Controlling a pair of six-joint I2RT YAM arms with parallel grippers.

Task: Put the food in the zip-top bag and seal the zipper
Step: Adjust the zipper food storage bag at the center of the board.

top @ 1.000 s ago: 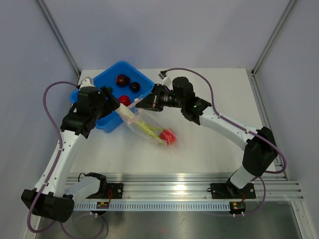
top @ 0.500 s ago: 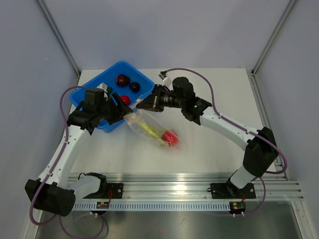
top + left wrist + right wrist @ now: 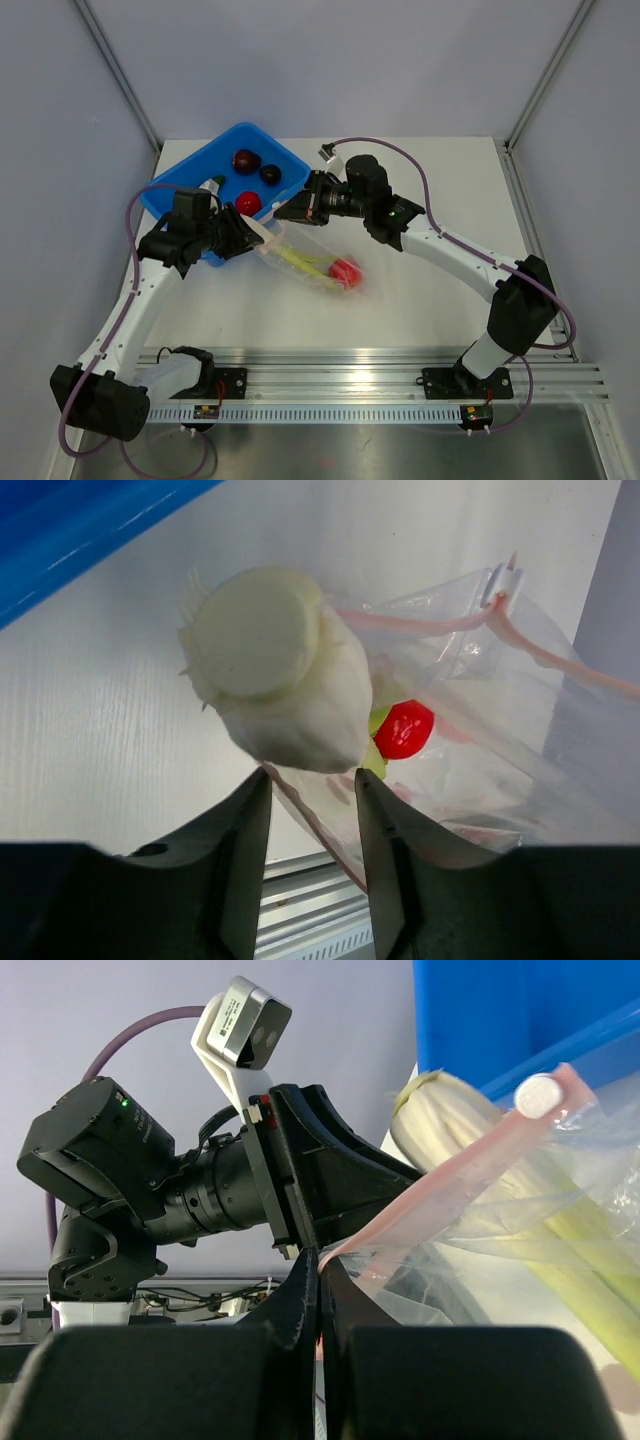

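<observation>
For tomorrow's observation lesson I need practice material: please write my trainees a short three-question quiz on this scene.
1. How many round fruits lie in the blue bin?
2. True or false: one red fruit lies inside the zip-top bag.
3. The right end effector is shut on: A the blue bin; B the zipper; C the pale stalk.
Key: 1 three; 2 true; 3 B.

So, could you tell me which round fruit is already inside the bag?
The bright red one in the zip-top bag; the other three sit in the blue bin.
</observation>
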